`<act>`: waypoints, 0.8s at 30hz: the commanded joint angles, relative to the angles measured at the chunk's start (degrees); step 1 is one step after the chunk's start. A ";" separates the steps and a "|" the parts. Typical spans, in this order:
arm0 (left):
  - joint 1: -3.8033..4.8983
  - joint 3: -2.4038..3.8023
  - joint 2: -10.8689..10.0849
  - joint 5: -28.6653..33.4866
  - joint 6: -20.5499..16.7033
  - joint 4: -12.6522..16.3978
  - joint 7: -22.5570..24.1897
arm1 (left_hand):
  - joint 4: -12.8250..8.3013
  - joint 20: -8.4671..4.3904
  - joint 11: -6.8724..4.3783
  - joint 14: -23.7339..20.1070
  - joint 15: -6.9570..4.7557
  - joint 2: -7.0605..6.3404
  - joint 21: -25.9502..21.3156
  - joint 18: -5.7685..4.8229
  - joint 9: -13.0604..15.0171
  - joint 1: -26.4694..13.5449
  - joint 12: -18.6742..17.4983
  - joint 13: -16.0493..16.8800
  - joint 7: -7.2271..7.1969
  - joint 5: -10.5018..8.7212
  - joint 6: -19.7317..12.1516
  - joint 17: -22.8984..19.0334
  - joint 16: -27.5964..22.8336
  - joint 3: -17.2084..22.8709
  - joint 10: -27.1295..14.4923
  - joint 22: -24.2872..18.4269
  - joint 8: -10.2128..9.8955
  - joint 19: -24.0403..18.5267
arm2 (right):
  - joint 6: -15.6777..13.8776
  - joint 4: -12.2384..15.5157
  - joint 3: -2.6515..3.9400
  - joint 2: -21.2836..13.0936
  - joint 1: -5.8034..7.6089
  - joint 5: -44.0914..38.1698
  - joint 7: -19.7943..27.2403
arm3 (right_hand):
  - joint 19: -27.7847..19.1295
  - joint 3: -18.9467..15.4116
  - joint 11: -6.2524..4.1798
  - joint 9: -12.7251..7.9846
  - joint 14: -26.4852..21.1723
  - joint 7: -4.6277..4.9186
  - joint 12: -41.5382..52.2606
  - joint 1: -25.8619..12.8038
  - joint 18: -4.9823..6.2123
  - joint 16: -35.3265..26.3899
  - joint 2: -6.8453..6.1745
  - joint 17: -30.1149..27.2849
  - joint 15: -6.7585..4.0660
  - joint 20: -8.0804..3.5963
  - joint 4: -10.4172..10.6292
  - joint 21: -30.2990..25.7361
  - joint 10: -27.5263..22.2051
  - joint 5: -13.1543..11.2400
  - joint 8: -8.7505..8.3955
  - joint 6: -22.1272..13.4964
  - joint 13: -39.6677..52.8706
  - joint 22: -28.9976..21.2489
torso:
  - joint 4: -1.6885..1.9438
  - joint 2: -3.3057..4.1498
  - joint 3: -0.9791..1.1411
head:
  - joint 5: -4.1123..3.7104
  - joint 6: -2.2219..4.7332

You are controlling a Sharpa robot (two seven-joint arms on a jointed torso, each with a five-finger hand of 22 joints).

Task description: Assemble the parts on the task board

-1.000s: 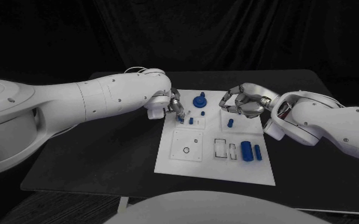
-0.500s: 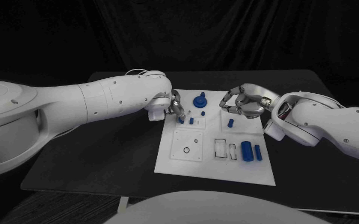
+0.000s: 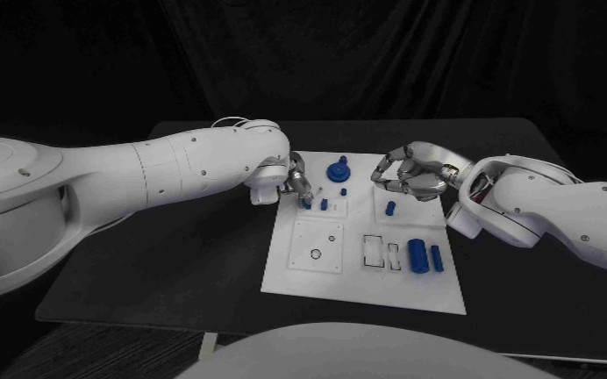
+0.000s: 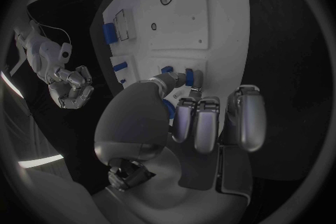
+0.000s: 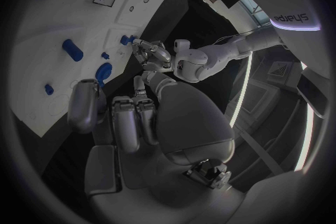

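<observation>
The left hand reaches down onto the white task board, its fingertips pinching a small blue peg. The right hand hangs over the board's far right part, fingers curled in, holding nothing. Two long blue bars lie side by side. The bench is black.

Far end of the task board is crowded: left hand over its far left corner, right hand over the far right edge, blue knob between. Near left corner is bare. Table open alongside.
</observation>
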 commanded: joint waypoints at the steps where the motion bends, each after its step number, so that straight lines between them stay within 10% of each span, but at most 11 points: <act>1: -0.17 0.02 0.10 0.55 0.84 0.03 0.53 | -3.49 -0.03 0.02 6.06 0.02 0.77 -0.61 0.05 2.41 -0.24 -0.48 10.47 -3.64 -0.79 3.58 15.10 0.15 2.98 3.01 10.69 -0.32 -0.07 | 0.45 0.04 0.03 0.01 -0.15 -0.29 -0.51 | -0.52 0.40 -0.11 -0.08 6.05 0.10 0.08 0.51 0.67 0.15 0.17 15.10 -0.08 0.02 -0.06 -0.28 6.07 0.28 -0.31 0.47 15.08 8.40 | 0.07 0.00 0.04 | -0.08 -0.01; 10: -0.20 0.02 0.17 0.55 1.92 -0.12 0.88 | 0.28 0.33 0.08 6.06 0.26 1.53 -2.75 0.42 2.52 -4.25 -1.60 9.50 -3.88 -9.15 3.68 15.10 0.15 -1.66 2.14 10.16 -2.69 -0.83 | 0.52 -0.06 0.03 0.00 -0.18 -0.29 -0.62 | -0.53 0.46 -0.11 -0.10 6.05 0.09 0.08 0.55 0.68 0.15 0.17 15.10 -0.08 0.01 -0.10 -0.32 6.07 0.34 -0.31 0.48 15.08 8.39 | 0.01 0.03 0.02 | -0.13 -0.01; 24: -0.22 0.02 0.23 0.55 3.10 -0.52 0.94 | 3.24 0.45 0.26 6.06 0.41 1.71 -4.67 0.74 2.23 -6.60 -2.30 8.94 -3.73 -12.72 3.67 15.10 0.15 -4.57 1.50 9.71 -4.77 -1.46 | 0.80 -0.13 0.03 0.04 -0.29 -0.29 -0.78 | -0.62 0.52 -0.12 -0.13 6.05 0.09 0.08 0.59 0.72 0.15 0.16 15.10 -0.09 0.00 -0.15 -0.47 6.07 0.41 -0.31 0.49 15.08 8.33 | -0.04 -0.03 0.00 | -0.06 -0.01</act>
